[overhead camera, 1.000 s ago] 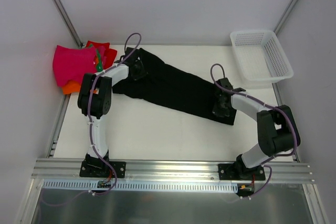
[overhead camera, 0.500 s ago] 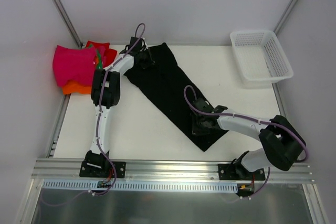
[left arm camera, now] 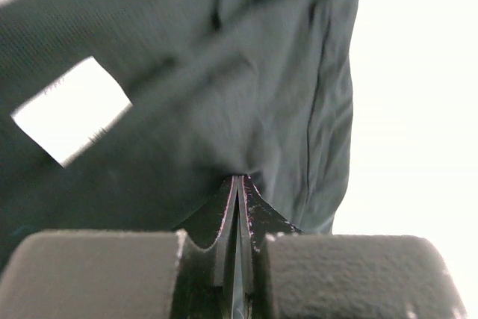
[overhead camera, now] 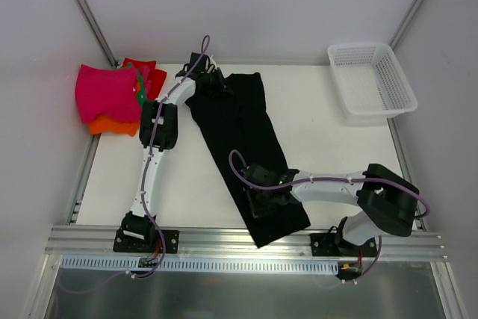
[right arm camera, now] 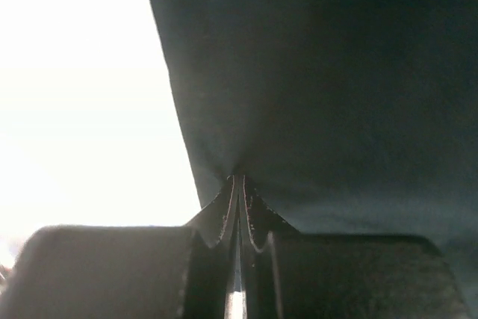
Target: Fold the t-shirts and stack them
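The black t-shirt (overhead camera: 243, 143) lies folded into a long strip, running from the table's back centre to the front edge. My left gripper (overhead camera: 211, 81) is shut on its far end, and the left wrist view shows the cloth (left arm camera: 246, 72) pinched between the jaws, beside the white neck label (left arm camera: 71, 110). My right gripper (overhead camera: 263, 198) is shut on its near end, and the right wrist view shows the cloth (right arm camera: 336, 87) pinched at an edge. A stack of folded shirts sits at the back left: magenta-pink (overhead camera: 104, 95) on top, orange (overhead camera: 112, 126) below, red (overhead camera: 146, 72) and a bit of green (overhead camera: 140, 93) behind.
A white mesh basket (overhead camera: 371, 81) stands at the back right corner. The table's metal rail (overhead camera: 239, 244) runs along the front edge, with the strip's near end hanging over it. Grey walls close in on both sides.
The strip has swung from lying across the table to lying front-to-back. My right gripper dragged its end from the right side to the front centre. My left gripper moved slightly back and right.
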{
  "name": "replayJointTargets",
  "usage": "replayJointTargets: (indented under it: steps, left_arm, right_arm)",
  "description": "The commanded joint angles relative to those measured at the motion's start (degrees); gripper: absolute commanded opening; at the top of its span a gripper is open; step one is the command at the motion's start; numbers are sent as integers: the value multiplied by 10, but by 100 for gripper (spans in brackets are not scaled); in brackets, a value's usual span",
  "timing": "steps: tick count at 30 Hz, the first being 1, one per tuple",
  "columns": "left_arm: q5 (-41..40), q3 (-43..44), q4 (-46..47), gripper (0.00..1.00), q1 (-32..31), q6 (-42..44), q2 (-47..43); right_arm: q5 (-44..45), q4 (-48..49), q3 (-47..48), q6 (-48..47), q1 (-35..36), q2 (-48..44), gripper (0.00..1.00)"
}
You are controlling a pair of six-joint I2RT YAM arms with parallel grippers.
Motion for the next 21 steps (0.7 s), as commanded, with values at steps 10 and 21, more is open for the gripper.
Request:
replayJointTargets:
  steps: [10, 21]
  left_arm:
    - [110, 110, 5, 0, 5, -41, 87]
    - [-43, -124, 10, 0, -15, 99, -221]
  right_arm:
    - [-120, 52, 96, -68, 80, 86, 1]
    - [-95, 30, 156, -130, 80, 118, 1]
